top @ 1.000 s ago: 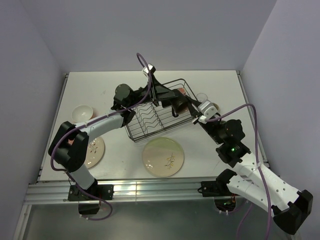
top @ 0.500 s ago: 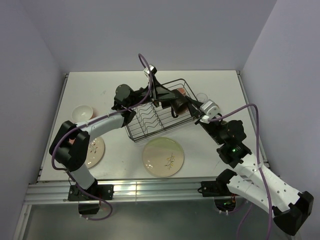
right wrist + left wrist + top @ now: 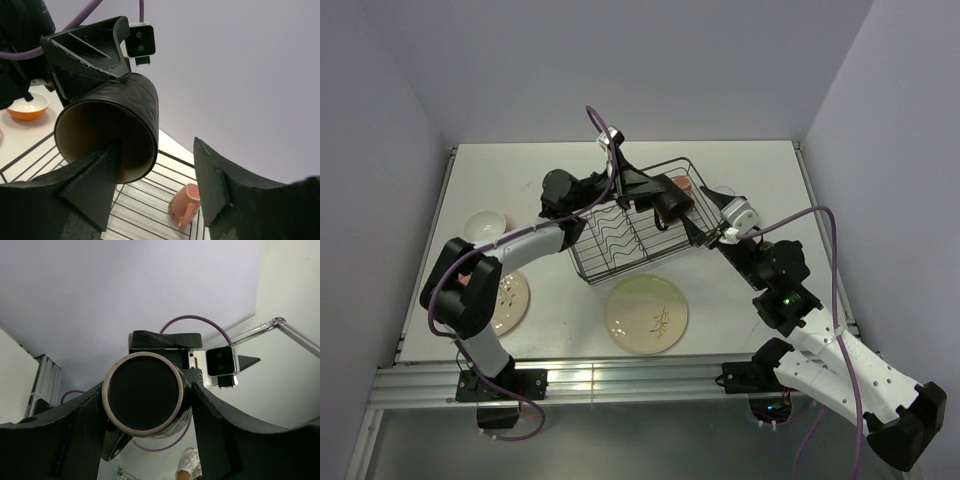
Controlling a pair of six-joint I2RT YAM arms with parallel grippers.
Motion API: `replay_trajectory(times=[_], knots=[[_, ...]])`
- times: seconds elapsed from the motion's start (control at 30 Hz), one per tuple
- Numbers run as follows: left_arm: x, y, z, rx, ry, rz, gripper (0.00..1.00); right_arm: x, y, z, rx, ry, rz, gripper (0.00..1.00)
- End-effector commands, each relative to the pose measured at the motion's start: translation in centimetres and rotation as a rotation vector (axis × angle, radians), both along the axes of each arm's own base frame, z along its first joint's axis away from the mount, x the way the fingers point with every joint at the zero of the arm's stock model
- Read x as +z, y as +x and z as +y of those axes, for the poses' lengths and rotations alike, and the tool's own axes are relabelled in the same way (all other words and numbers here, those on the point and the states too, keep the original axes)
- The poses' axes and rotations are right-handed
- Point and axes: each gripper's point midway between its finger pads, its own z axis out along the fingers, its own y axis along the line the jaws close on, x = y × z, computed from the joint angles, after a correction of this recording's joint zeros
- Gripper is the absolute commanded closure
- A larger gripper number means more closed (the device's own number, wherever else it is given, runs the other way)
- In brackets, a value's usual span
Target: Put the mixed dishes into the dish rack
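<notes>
On the worktop (image 3: 760,170) at far left stands the small orange bowl (image 3: 483,224), and nearer the arm bases the pink-tinted plate (image 3: 510,300) lies partly under the left arm; neither is loaded yet. Next comes the left claw (image 3: 650,192), partly closed around the body of the dark mug (image 3: 672,206). Its wrist view shows the mug's base filling the gap with a finger against each side, so I judge the grip is made. The mug hangs on its side above the dish rack (image 3: 620,235), touching none of the wires, and the green-tinted plate (image 3: 646,313) lies flat just in front of the rack. The pink mug (image 3: 184,206) lies inside the rack at its far right end, with what seems a clear glass (image 3: 723,193) just beyond on the worktop. The right claw (image 3: 157,150) stands well open and grips nothing, one finger reaching into the mug's mouth and the other clear outside. This looks like a hand-over. To do it well, the right finger should back straight out along the mug's axis without hooking the rim, the left should hold firm, and the mug should then go down near the pink one, leaving the wavy dividers free for plates.
</notes>
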Motion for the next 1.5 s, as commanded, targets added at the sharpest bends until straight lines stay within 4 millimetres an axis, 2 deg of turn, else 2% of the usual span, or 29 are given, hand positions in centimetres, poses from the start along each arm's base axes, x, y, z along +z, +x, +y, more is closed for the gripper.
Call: replay_trajectory(times=[0.0,0.03,0.1,0.13,0.17,0.2,0.23,0.27,0.3,0.43,0.5,0.53,0.57,0.63,0.67,0.7,0.77,0.8,0.87,1.0,1.13,1.47], knots=[[3.0,-0.9,1.8,0.04,-0.037,-0.124,1.0,0.4,0.0,-0.5,-0.014,0.027,0.0,0.3],[1.7,0.5,1.8,0.081,0.026,-0.11,1.0,0.6,-0.1,-0.6,-0.014,0.027,-0.002,0.27],[1.6,1.7,2.2,0.135,0.084,-0.128,1.0,0.8,-0.4,-0.7,-0.006,0.018,-0.003,0.25],[0.8,3.1,2.6,0.191,0.132,-0.184,1.0,1.2,-0.7,-0.8,-0.001,0.016,-0.01,0.22],[-1.1,4.1,2.6,0.206,0.226,-0.108,1.0,1.4,-1.0,-1.0,0.003,0.008,-0.019,0.19],[-0.6,4.8,2.7,0.235,0.252,-0.133,1.0,1.0,-1.3,-0.8,0.022,-0.018,-0.006,0.14],[-1.3,6.1,3.0,0.284,0.296,-0.174,1.0,1.1,-1.6,-0.8,0.032,-0.03,-0.012,0.06],[-3.1,6.8,3.1,0.289,0.369,-0.11,1.0,0.7,-2.0,-0.9,0.039,-0.045,-0.001,0.04],[-2.7,7.5,3.2,0.312,0.385,-0.129,1.0,0.7,-2.2,-0.9,0.049,-0.055,-0.001,0.02],[-5.0,10.9,3.3,0.414,0.523,-0.157,1.0,-0.1,-2.4,-1.7,0.031,-0.085,0.04,0.0],[-6.7,13.0,3.2,0.474,0.608,-0.134,1.0,-1.4,-2.0,-2.2,0.008,-0.132,0.088,0.0],[-7.5,13.4,2.7,0.485,0.649,-0.173,1.0,-1.3,-1.5,-3.0,-0.027,-0.136,0.099,0.0],[-8.2,14.5,2.6,0.528,0.689,-0.179,1.0,-2.1,-1.2,-3.4,-0.038,-0.152,0.137,0.0],[-9.8,15.5,1.3,0.529,0.766,-0.223,1.0,-2.2,-0.4,-4.7,-0.057,-0.13,0.187,0.0],[-11.5,16.6,0.9,0.557,0.818,-0.226,1.0,-3.0,0.0,-5.2,-0.063,-0.132,0.231,0.0],[-10.9,16.9,0.1,0.568,0.836,-0.291,1.0,-2.8,0.3,-5.6,-0.063,-0.127,0.251,0.0],[-13.2,17.8,-0.1,0.581,0.921,-0.31,1.0,-4.3,1.1,-6.5,-0.064,-0.129,0.34,0.0],[-13.5,18.4,-0.1,0.614,0.959,-0.355,1.0,-4.0,1.3,-6.8,-0.064,-0.127,0.357,0.0],[-14.4,19.2,0.1,0.645,0.995,-0.391,1.0,-5.7,2.1,-7.4,-0.069,-0.138,0.453,0.0],[-16.3,20.2,1.0,0.704,1.066,-0.478,1.0,-6.6,2.5,-7.8,-0.046,-0.142,0.503,0.01],[-17.2,21.1,1.5,0.741,1.092,-0.52,1.0,-6.8,2.9,-7.9,-0.039,-0.134,0.517,0.01],[-20.6,23.1,0.0,0.713,1.116,-0.578,1.0,-7.3,3.6,-8.2,-0.032,-0.102,0.539,0.01]])
